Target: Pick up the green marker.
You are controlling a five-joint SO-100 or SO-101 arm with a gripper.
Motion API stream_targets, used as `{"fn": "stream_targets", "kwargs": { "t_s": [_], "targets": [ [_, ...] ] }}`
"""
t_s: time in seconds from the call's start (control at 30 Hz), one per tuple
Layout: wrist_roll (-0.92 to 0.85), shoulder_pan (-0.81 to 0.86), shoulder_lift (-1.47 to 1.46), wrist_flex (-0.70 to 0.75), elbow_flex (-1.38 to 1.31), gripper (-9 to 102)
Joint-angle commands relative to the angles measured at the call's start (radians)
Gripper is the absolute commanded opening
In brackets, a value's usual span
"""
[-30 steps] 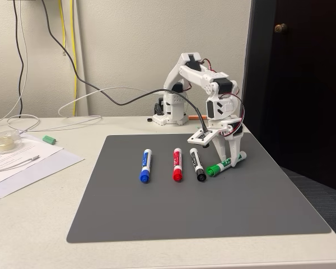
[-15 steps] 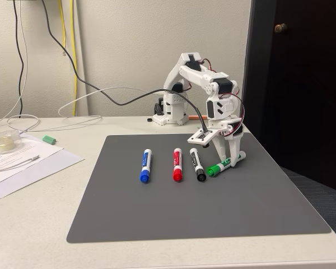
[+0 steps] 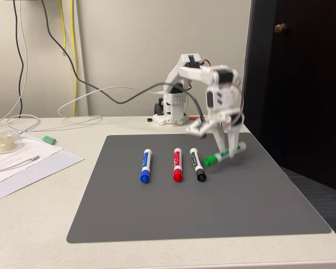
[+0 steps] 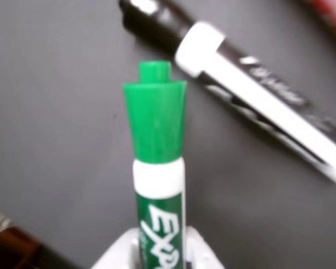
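We saw the gripper (image 3: 226, 152) clamped on the green marker (image 3: 224, 153), right of centre and seemingly just off the mat (image 3: 213, 213). Held near one end, it could tip and slip out.

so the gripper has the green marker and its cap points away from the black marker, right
Not quite. The gripper does hold the green marker, but in the fixed view its cap end points toward the black marker, not away from it.
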Motion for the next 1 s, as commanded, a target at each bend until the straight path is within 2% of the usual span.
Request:
{"fn": "stream_targets", "kwargs": {
  "t_s": [0.0,0.17,0.53,0.83,0.97],
  "targets": [
    [0.015,0.018,-0.038,0.190,-0.387,3],
    [0.072,0.031,0.101,0.207,-0.324,3],
    [0.170,0.044,0.653,0.207,0.117,3],
    [0.193,0.164,0.983,0.202,0.362,3],
    [0.183,0.201,1.095,0.132,0.506,3]
  ]
}}
